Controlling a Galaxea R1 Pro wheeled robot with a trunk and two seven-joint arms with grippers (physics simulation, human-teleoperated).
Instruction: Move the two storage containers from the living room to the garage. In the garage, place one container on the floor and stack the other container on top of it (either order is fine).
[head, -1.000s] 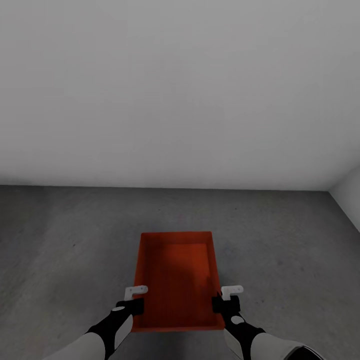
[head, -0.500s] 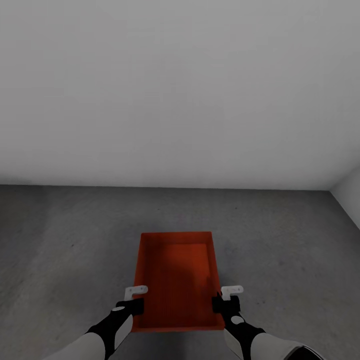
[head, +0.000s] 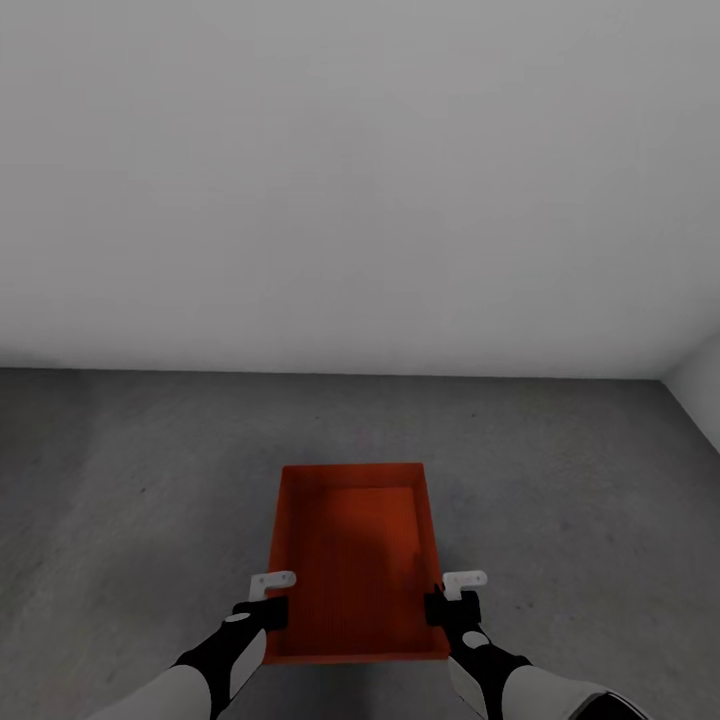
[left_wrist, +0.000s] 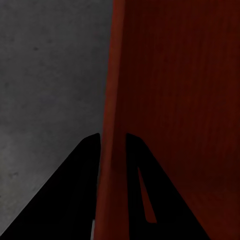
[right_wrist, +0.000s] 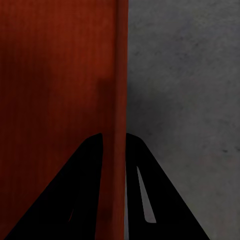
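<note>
The robot stands in the garage and looks down at one red-orange storage container; the bin has low straight walls and an open top, and nothing lies inside it; it sits between the two grippers, with its long sides running away from the robot.

The left gripper is at the bin's left wall, near the corner closest to the robot; in the left wrist view the left gripper has one dark finger on the outer side of the red wall and the other finger on the inner side; the fingers are pressed close on the wall, so the gripper is clamped on the storage container.

The right gripper is at the bin's right wall, also near the close corner; in the right wrist view the right gripper has the red wall between its two dark fingers; it too is clamped tight on the wall.

Under and around the bin is the floor; it is dull grey and spotty, like concrete; it shows just beside each gripper on the outer side of the bin; the pictures do not tell if the bin rests on the floor or hangs just above it.

Past the far end of the bin the floor meets a plain white wall; a second white wall stands off to the right of the right gripper, and the two meet in a corner.
</note>
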